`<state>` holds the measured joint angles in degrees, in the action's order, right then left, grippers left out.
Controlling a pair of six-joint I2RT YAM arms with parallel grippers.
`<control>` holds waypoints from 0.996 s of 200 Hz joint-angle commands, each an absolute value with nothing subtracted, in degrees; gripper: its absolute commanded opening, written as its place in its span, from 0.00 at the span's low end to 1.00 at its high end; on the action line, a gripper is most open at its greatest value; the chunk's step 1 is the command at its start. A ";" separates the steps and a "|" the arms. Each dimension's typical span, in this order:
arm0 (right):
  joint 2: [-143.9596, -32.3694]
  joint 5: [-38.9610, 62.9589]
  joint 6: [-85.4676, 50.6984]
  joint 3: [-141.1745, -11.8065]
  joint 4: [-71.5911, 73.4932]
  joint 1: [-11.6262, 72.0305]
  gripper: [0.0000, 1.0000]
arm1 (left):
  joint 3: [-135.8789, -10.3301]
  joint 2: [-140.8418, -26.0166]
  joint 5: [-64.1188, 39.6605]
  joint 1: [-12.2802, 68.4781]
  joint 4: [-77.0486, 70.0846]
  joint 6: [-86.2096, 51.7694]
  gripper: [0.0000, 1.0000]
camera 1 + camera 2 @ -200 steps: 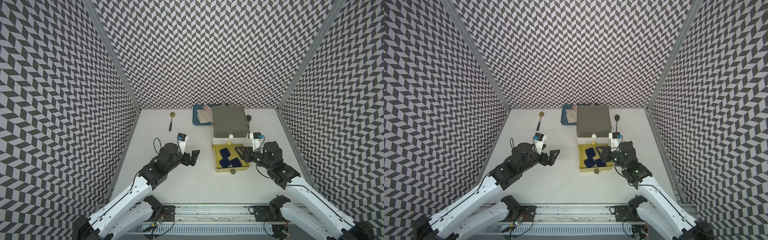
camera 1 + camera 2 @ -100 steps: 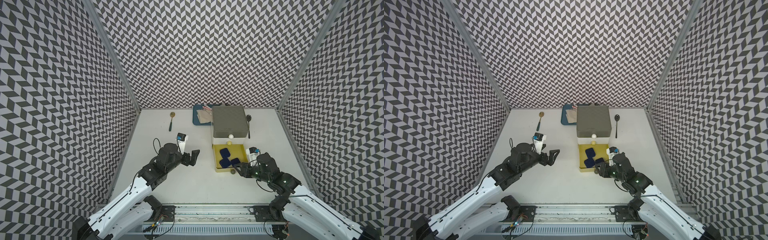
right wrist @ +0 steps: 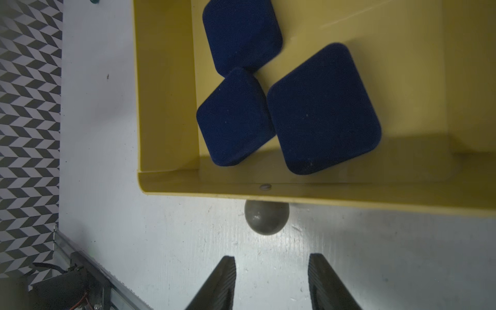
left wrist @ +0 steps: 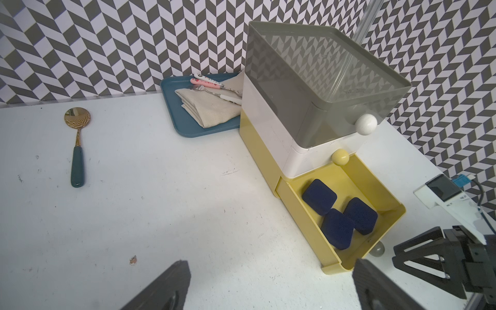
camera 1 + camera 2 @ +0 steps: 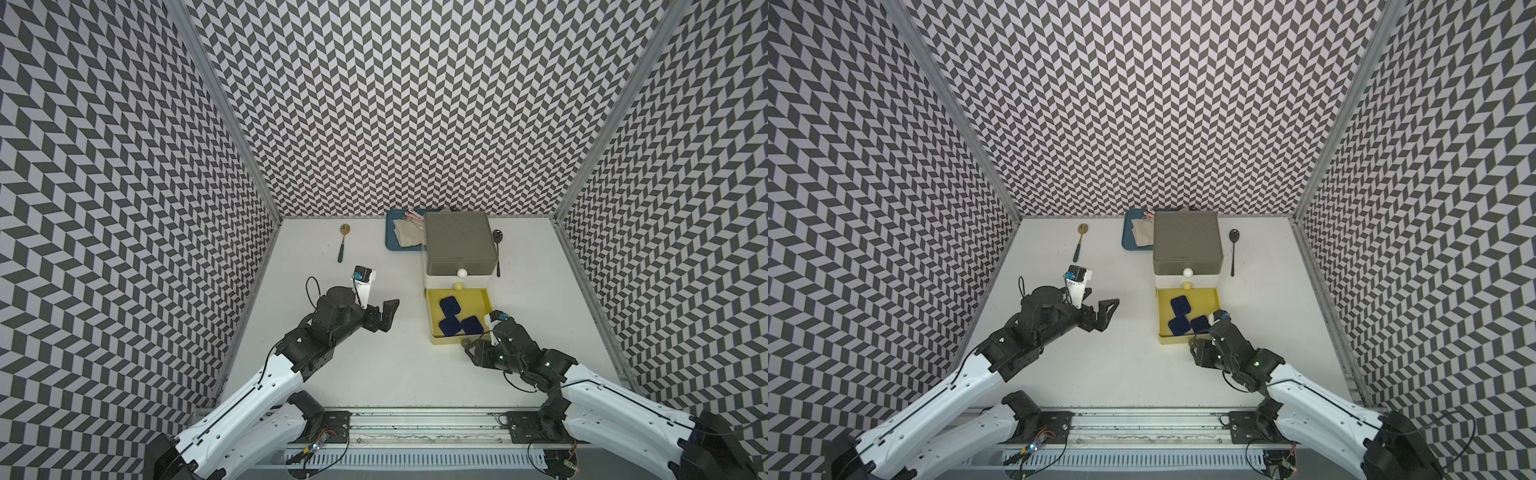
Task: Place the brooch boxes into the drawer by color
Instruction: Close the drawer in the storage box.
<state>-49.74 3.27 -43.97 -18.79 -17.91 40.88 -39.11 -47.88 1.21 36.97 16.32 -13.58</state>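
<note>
Two spoons (image 5: 344,229) (image 5: 497,236), tray (image 5: 390,237) beside drawer (image 5: 459,241)

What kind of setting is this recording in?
Likely a robot test cell, not a home: chevron-patterned walls enclose a white table, with two arms mounted on a rail at its front.

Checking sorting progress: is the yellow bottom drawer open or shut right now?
Open. The yellow drawer is pulled out in front of the chest, its inside exposed, with three navy brooch boxes lying in it.
</note>
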 commanded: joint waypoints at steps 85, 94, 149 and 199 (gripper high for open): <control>-58.14 2.46 -41.75 -18.13 -4.24 41.22 0.43 | -39.16 -47.46 1.52 36.56 15.38 -13.27 1.00; -58.26 2.29 -41.75 -17.95 -3.44 41.22 0.41 | -39.12 -47.46 1.62 36.56 15.38 -13.27 1.00; -61.18 2.61 -41.13 -18.28 -1.37 41.22 0.36 | -39.11 -47.29 1.70 36.56 15.47 -13.23 1.00; -64.02 3.03 -40.71 -18.88 -0.20 41.22 0.36 | -39.11 -47.29 1.90 36.56 15.49 -13.18 1.00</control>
<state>-63.07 3.18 -41.50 -18.46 -3.16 41.04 -39.11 -47.88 1.41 36.97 16.32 -13.56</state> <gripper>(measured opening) 0.374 0.995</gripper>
